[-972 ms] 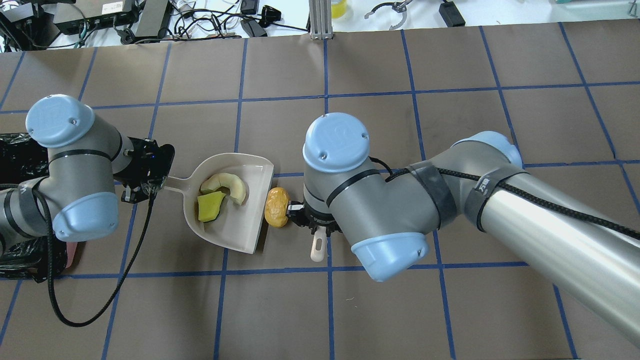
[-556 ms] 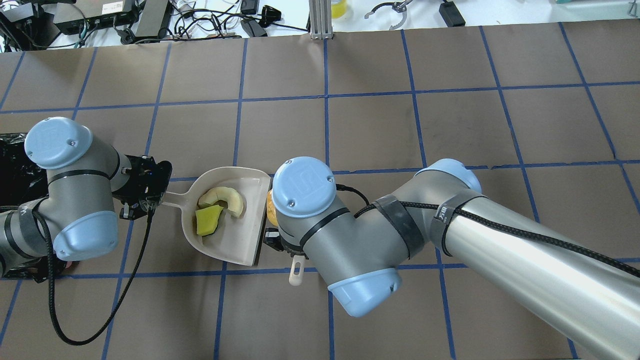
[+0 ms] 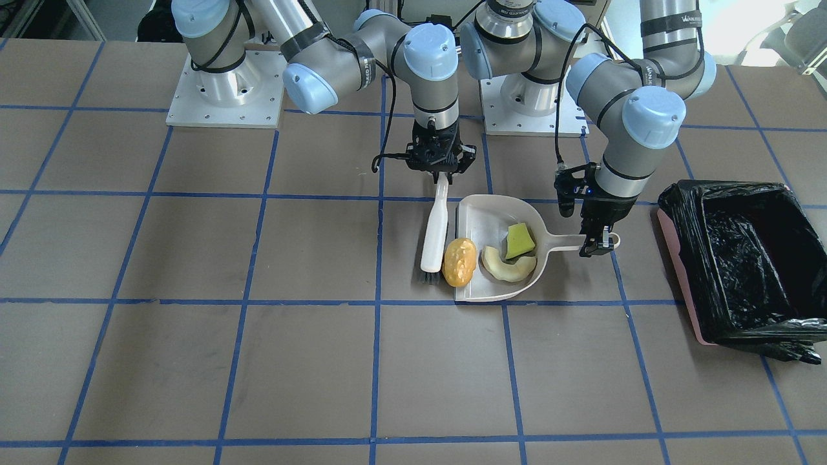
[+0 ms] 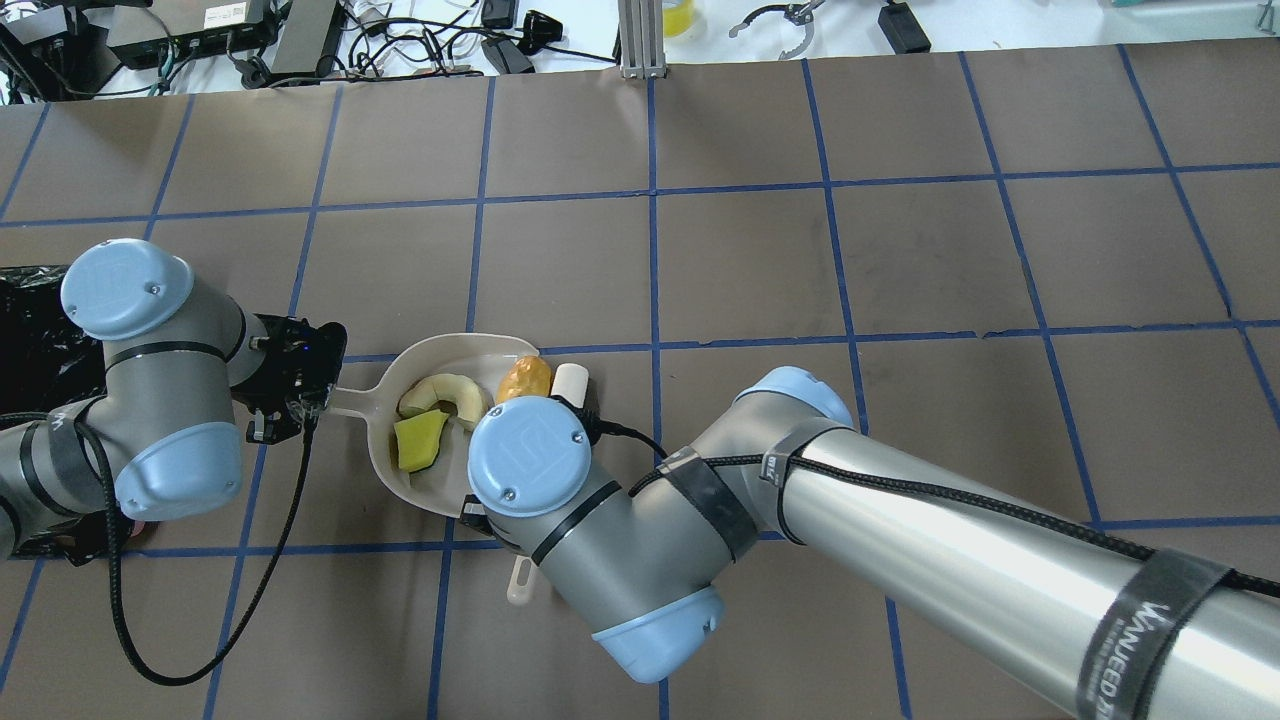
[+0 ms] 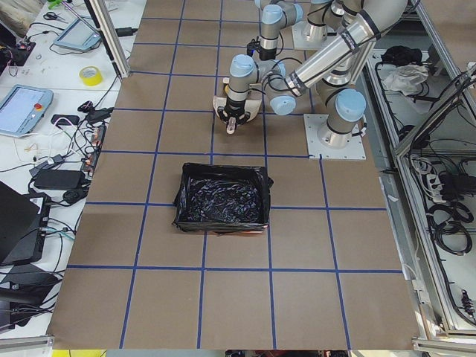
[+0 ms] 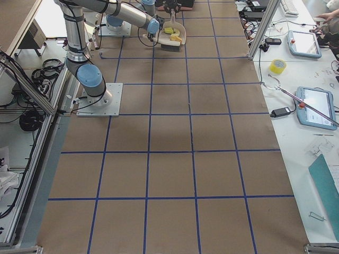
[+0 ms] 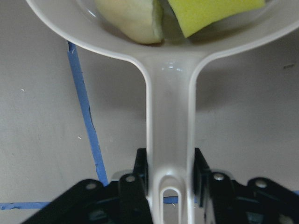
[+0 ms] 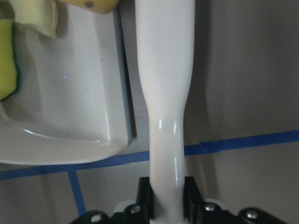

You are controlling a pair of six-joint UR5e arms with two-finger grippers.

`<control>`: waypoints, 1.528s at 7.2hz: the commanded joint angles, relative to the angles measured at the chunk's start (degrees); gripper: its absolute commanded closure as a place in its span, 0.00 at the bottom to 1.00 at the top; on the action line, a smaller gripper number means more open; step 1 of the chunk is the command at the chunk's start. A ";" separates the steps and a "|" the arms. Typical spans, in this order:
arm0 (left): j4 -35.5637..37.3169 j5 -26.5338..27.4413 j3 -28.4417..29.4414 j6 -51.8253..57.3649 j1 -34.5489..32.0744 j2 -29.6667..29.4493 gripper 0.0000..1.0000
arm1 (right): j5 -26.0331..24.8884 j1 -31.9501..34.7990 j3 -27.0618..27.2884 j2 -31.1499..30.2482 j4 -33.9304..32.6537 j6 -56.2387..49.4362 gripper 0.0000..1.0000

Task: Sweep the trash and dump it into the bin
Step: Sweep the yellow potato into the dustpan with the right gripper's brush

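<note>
In the overhead view we find the bin point(image 3: 730, 189) with its black bag at 9 o'clock, mostly covered by the left arm. Next to it the left gripper point(image 3: 594, 244) is closed narrowly on the handle of the white dustpan point(image 3: 481, 216). Compared with one second ago, the pan has shifted a little toward 6 o'clock. Inside it the sponge piece point(image 4: 420, 440) and the crescent slice point(image 4: 450, 392) lie close together, as before.

The potato lump point(image 4: 524, 378) has changed most. It lay on the bench point(image 4: 900, 250) outside the middle of the pan's mouth, and now we see it across the lip at the mouth's 12 o'clock corner, partly inside. The brush point(image 3: 436, 226) lies along the mouth, with its bristles just beside the lump, and the right gripper point(image 3: 441, 169) clamps its handle.

The right arm has swung toward 9 o'clock, so its blue cap now hides this gripper and the pan's near corner from above. Beyond the bench edge at 12 o'clock we see cables and devices.
</note>
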 commanded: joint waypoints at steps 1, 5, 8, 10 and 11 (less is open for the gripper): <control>0.61 -0.21 0.18 -0.88 0.05 0.07 1.00 | 0.16 3.00 -4.87 2.65 -0.57 6.40 1.00; 0.97 -0.12 2.29 -1.24 0.05 -0.45 1.00 | 0.16 3.63 -9.64 4.42 1.53 7.94 1.00; 1.14 -0.56 2.29 -1.24 0.05 -1.16 1.00 | -1.42 -3.21 -9.11 -1.79 13.37 -4.96 1.00; 1.24 -3.87 2.73 -1.23 0.74 -0.55 1.00 | -3.95 -5.77 -9.03 -3.40 16.66 -10.61 1.00; 0.28 -5.73 4.04 -1.32 1.97 0.16 1.00 | -6.84 -7.52 -9.03 -3.49 18.92 -16.81 1.00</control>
